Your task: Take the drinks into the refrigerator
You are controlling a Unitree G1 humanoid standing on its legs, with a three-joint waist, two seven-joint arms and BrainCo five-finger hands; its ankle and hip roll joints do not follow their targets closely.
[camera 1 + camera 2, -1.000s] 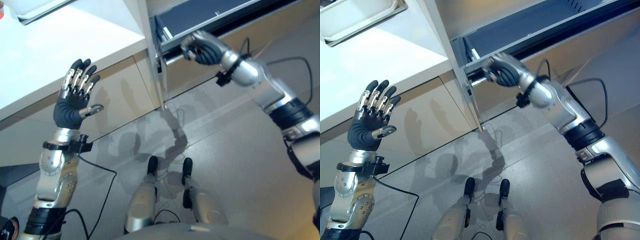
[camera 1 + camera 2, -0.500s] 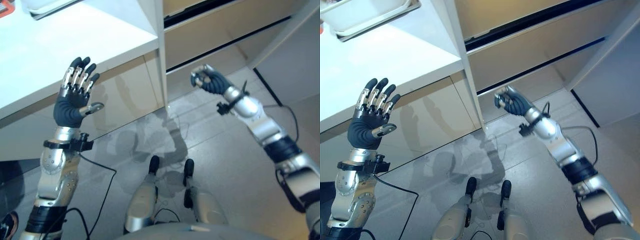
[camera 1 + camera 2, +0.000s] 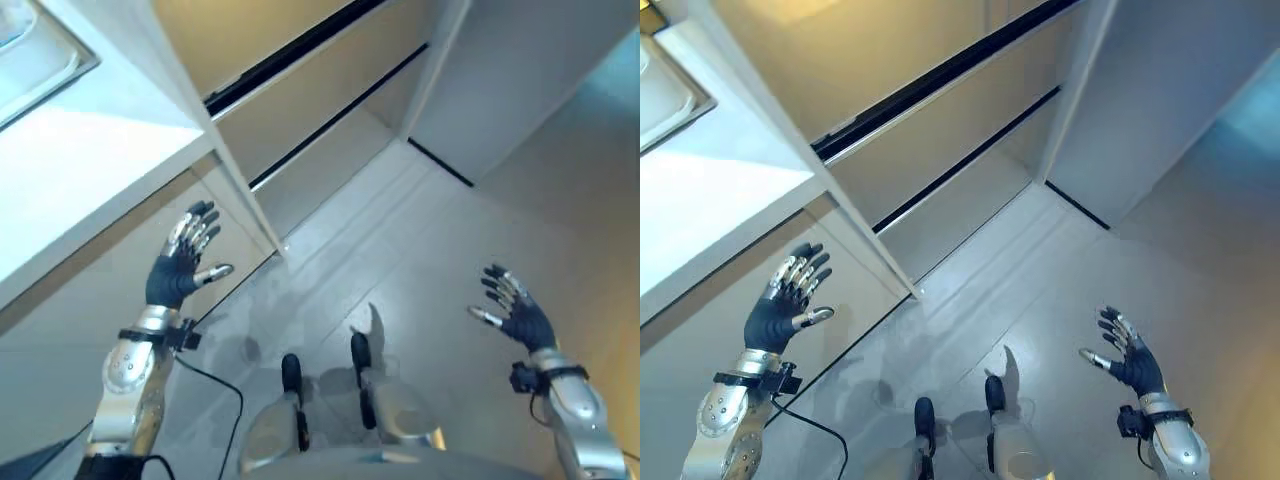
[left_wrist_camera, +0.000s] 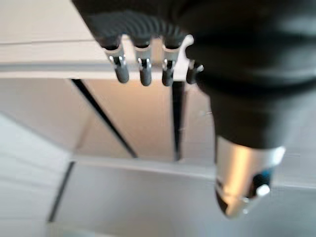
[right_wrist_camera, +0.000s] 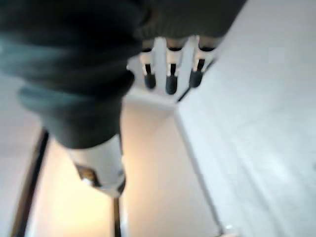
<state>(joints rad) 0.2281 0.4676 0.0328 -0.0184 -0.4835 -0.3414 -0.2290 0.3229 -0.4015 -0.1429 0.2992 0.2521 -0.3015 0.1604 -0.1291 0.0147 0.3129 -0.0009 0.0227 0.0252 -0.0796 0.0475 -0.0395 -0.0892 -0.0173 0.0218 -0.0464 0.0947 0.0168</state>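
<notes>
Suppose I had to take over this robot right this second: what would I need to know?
Left hand: open, raised in front of the beige cabinet front under the white counter, holding nothing.
Right hand: open, raised over the grey floor, holding nothing.
Drinks: I see none, in a hand or elsewhere.
Refrigerator: the beige drawer fronts ahead, parted by dark gaps, look closed; I cannot say for sure which unit is the fridge.
Done: nothing I can confirm from how things lie.
Left: find the drinks, open the fridge, put them inside.
</notes>
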